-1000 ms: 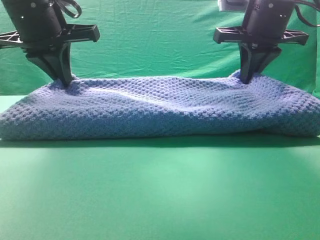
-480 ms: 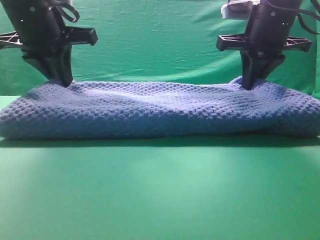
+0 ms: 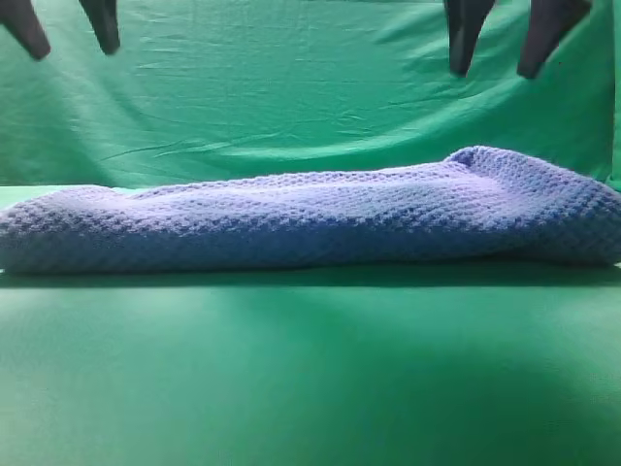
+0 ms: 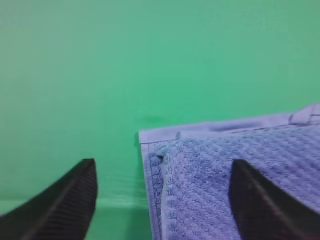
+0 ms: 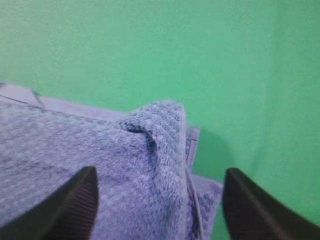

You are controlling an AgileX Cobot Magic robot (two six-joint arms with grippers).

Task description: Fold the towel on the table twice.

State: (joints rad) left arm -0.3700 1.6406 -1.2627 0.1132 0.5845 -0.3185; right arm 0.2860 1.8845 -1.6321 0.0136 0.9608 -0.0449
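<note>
Wrinkled green backdrop hangs behind towel.

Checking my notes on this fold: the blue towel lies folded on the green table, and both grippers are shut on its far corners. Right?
Not quite. The towel does lie folded on the table, but the left gripper and right gripper hang open above it, holding nothing, as the exterior high view shows.
</note>
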